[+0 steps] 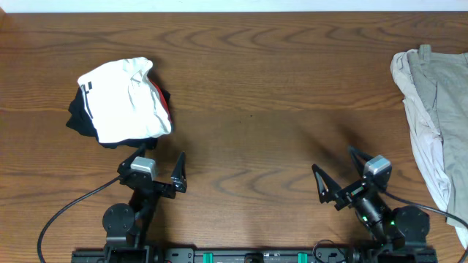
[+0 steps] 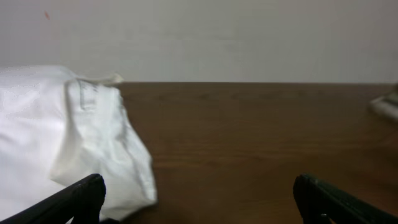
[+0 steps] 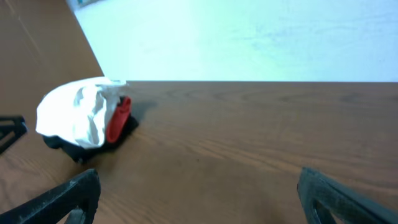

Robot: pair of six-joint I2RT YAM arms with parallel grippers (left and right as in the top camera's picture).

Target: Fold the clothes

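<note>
A pile of clothes (image 1: 124, 101) lies at the left of the table: a white garment on top, with black and red cloth under it. It also shows in the left wrist view (image 2: 68, 143) and in the right wrist view (image 3: 84, 118). A beige garment (image 1: 436, 109) lies spread at the right edge. My left gripper (image 1: 155, 162) is open and empty, just in front of the pile. My right gripper (image 1: 338, 172) is open and empty near the front edge, left of the beige garment.
The wooden table (image 1: 278, 95) stretches between the two heaps. A black cable (image 1: 69, 208) runs from the left arm's base at the front left. A pale wall stands behind the table's far edge.
</note>
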